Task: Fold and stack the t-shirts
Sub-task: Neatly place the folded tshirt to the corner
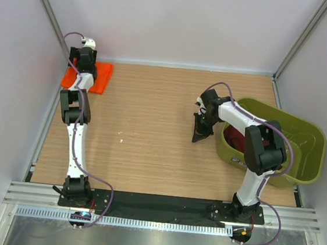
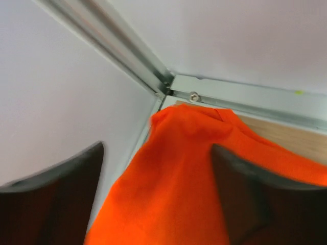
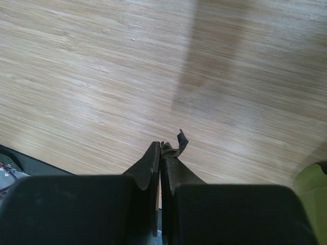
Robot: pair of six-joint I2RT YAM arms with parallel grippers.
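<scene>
The left wrist view shows the left gripper (image 2: 157, 149) spread wide over the orange t-shirt (image 2: 179, 189) in the far-left corner, while only the top view shows the maroon t-shirt (image 1: 235, 140) in the green tub (image 1: 304, 143) beside the pinched-together, empty right gripper (image 3: 161, 146).

What I can't see
My left arm (image 1: 76, 110) covers part of the orange shirt (image 1: 101, 78); my right arm hides part of the maroon shirt (image 1: 235, 139).

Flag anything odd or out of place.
A small dark flap curls off the tip of the shut right end effector, possibly a peeling pad. The dark maroon cloth t-shirt sits in the olive-green plastic tub.
</scene>
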